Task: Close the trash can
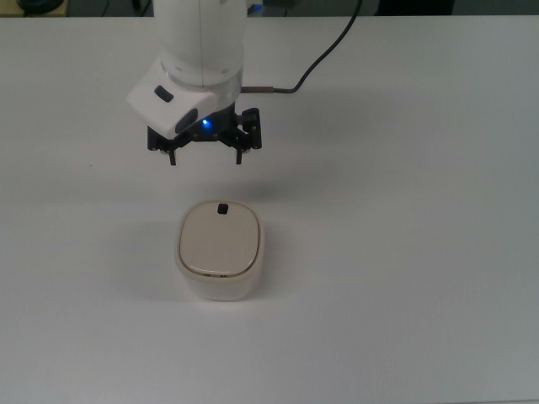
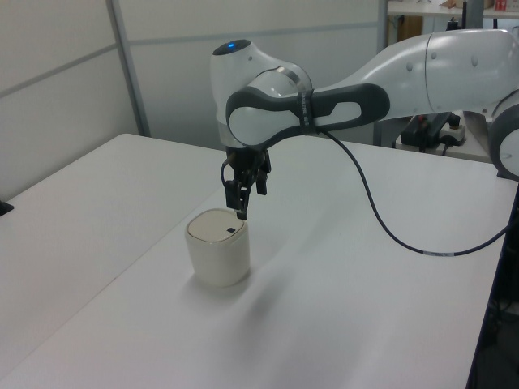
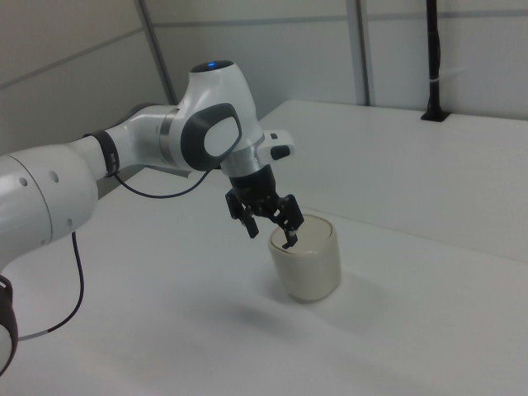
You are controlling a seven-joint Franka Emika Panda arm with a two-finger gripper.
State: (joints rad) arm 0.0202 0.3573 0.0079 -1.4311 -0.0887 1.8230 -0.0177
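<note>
On a bare white table (image 1: 404, 252), the lidded trash can (image 1: 221, 250) sits below the spread-fingered gripper (image 1: 206, 156).

White table (image 2: 97, 219), grey panelled wall (image 2: 65, 89) behind.

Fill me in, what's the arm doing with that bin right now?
The single arm's pincer hangs open above the white table, holding nothing. In the top view it sits just beyond the edge of the trash can that carries the small black tab. The cream lid lies flat on the bin, so it looks closed. Nothing touches the bin at this moment.
</note>
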